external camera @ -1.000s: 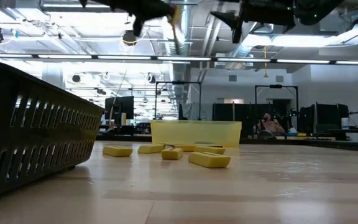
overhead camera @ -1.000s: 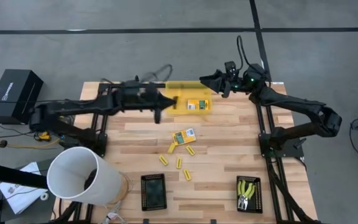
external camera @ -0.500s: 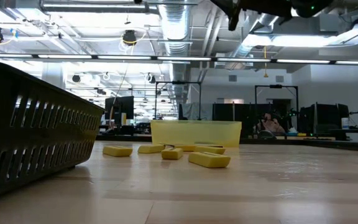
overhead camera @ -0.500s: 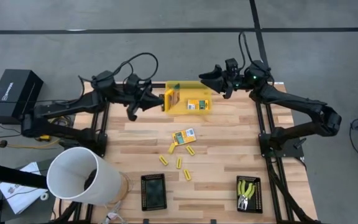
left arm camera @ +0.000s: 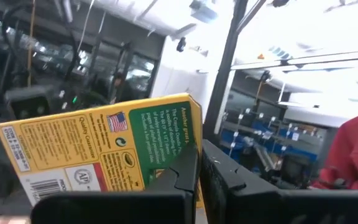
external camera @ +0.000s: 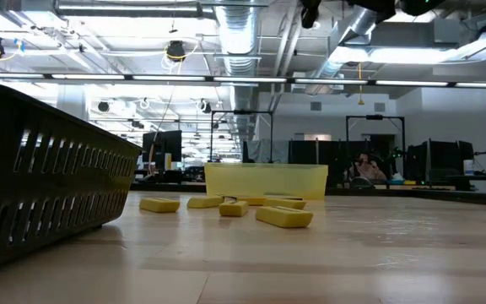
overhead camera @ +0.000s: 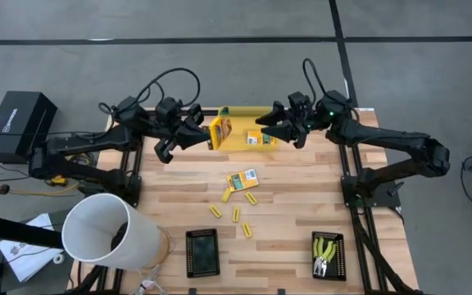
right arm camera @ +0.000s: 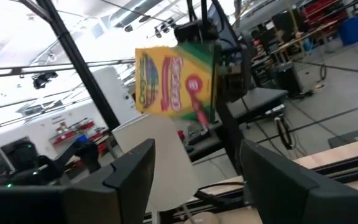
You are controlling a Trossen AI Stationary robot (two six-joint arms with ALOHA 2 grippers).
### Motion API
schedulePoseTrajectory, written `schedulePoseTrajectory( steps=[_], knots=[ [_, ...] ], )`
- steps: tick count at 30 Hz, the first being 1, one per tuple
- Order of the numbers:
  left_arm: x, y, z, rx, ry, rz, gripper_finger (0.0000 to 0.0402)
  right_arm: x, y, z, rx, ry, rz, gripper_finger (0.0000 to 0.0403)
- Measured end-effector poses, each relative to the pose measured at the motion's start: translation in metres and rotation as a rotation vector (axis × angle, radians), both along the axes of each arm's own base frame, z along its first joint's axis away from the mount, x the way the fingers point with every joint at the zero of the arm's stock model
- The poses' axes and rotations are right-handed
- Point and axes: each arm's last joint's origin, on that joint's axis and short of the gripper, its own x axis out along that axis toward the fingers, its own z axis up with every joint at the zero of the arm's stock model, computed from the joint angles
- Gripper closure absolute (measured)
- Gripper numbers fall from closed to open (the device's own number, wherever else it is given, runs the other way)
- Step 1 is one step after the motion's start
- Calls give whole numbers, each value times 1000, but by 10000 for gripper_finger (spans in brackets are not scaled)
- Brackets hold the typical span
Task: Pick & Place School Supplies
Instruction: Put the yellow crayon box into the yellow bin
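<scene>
Desk: pale wooden planks point(overhead camera: 301, 205), seen from above with an arm mounted at each side; grey floor all round it.
Left hand: point(overhead camera: 206, 135) raised over the desk's far edge, fingers pressed together on a yellow-and-green crayon box point(overhead camera: 219, 133), which stands on edge just off the bin's left end; the left wrist view shows the box's printed back point(left arm camera: 104, 149) pinched at its lower corner.
Right hand: point(overhead camera: 262, 131) over the bin from the other side, fingers spread wide with nothing between them; its own camera looks between the two dark fingers point(right arm camera: 129, 171) at the held box point(right arm camera: 176, 78) beyond.
Bin: translucent yellow point(overhead camera: 244, 115), at the far middle of the desk, with another crayon box point(overhead camera: 260, 139) lying in it.
Desk middle: a third crayon box point(overhead camera: 242, 180) lies flat, with short yellow sticks point(overhead camera: 236, 215) scattered just in front of it; from the low view the sticks point(external camera: 283, 217) lie before the bin point(external camera: 265, 181).
Near edge: two black trays; the left one point(overhead camera: 202, 251) looks empty, the right one point(overhead camera: 328, 256) holds two tools with yellow-green handles point(overhead camera: 326, 246).
Beside the desk: a white bucket point(overhead camera: 109, 232) at the near left corner and a black case point(overhead camera: 19, 123) on the floor farther left.
Room: the low view shows a hall with ceiling ducts, strip lights and other work frames; a dark slotted tray wall point(external camera: 40, 169) fills its left side.
</scene>
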Motion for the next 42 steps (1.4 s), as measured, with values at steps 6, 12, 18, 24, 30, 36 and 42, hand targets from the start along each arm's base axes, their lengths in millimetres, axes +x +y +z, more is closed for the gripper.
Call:
schedulePoseTrajectory(
  steps=[6, 12, 18, 24, 30, 36, 42],
  knots=[
    [17, -6, -4, -38, -72, -68, 400, 0, 2, 4, 5, -39, -4, 177],
    [55, -14, -18, -68, -38, -145, 400, -1, 2, 5, 10, -49, -11, 177],
    [85, -12, -7, -20, -65, -218, 399, 0, 5, 5, 23, -44, 14, 178],
    [94, -3, 6, 19, -96, -243, 400, 2, 11, 6, 29, -52, 56, 178],
    [92, 3, 7, 21, -81, -258, 400, 1, 14, 9, 16, -86, 69, 178],
    [92, 2, 6, 6, -57, -298, 400, -5, 5, 13, 12, -105, 121, 178],
    [92, 1, 6, 7, -54, -308, 400, -12, -12, 13, 6, -100, 92, 178]
  ],
)
